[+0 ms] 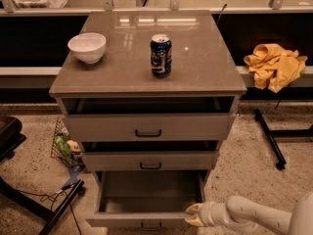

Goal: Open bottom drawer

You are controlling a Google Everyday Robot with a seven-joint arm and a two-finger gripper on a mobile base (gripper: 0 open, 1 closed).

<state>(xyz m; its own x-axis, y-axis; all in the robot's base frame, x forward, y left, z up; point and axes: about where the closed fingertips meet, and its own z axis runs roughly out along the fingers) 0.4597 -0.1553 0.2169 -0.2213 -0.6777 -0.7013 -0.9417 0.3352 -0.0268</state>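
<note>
The bottom drawer [146,218] is the lowest of three grey-beige drawers and stands pulled out, showing a plain grey interior. Its small black bar handle [150,225] sits at the picture's lower edge. My gripper [194,215] is at the drawer's front right corner, touching or just beside the top edge of the front panel. The white arm runs off to the lower right. The two drawers above, each with a black handle, are slightly ajar.
On the cabinet top stand a white bowl [87,47] and a blue soda can [161,56]. A yellow cloth [274,65] lies on a ledge at right. A black stand leg [269,137] crosses the floor at right. A wire basket [64,146] and a chair base are at left.
</note>
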